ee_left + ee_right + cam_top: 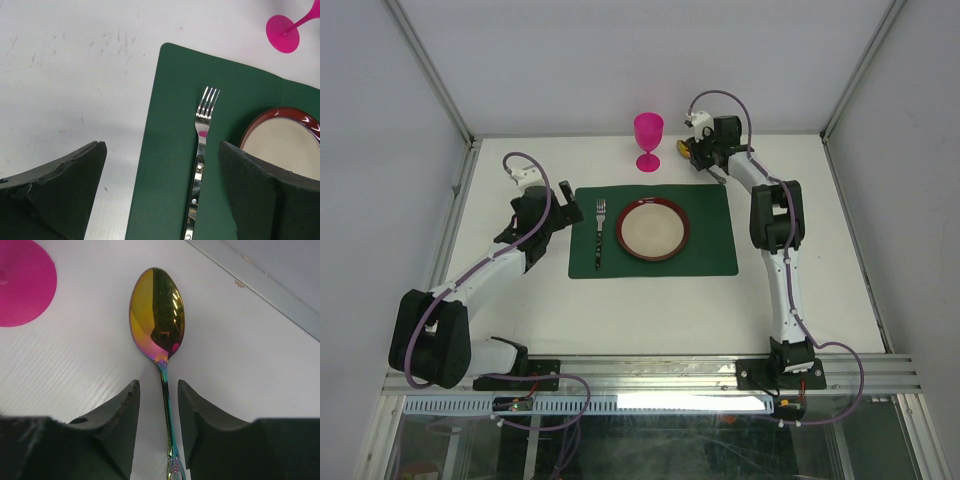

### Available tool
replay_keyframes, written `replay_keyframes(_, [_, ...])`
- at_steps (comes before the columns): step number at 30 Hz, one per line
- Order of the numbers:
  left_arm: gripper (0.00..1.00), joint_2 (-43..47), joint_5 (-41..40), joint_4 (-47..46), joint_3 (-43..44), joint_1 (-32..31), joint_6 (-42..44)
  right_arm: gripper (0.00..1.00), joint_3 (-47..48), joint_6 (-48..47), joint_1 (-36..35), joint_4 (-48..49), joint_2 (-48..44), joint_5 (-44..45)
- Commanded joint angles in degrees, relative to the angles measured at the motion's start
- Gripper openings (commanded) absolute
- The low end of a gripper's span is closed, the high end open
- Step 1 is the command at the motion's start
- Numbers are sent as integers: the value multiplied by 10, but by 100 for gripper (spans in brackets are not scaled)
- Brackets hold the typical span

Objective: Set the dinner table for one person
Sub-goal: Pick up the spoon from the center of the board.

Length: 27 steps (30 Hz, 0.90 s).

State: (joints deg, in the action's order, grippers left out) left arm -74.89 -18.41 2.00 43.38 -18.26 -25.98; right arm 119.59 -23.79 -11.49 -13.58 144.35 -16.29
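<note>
White dinner table (650,310) under everything; left gripper (162,150) spread wide over green placemat (165,100) edge, near fork (200,150); plate (653,229) mid-mat; pink goblet (648,135) behind; right gripper (157,385) part-open, fingers straddling rainbow spoon (156,310) handle, not touching.

Dinner table (630,310): large white matte rectangular tabletop, flat, level. Aluminium frame rails (650,375) along left, right and near edges. Surface finely ribbed, faint grey scuffs and scratches near left side.
</note>
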Motion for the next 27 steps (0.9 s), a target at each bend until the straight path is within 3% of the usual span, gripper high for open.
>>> replay_keyframes(1, [99, 3, -26, -14, 23, 5, 13, 37, 40, 13, -1, 41, 11, -26])
replay_keyframes(15, [99, -10, -28, -13, 28, 6, 12, 30, 11, 3, -1, 49, 8, -13])
replay_keyframes(19, [99, -10, -27, -13, 28, 6, 12, 21, 4, 2, -1, 50, 2, -11])
replay_keyframes(25, [99, -6, -27, -13, 26, 6, 12, 1, -2, 0, -1, 47, -2, -11])
replay_keyframes(27, [99, -6, -27, -12, 26, 6, 11, 0, -6, 0, -1, 48, -5, -10])
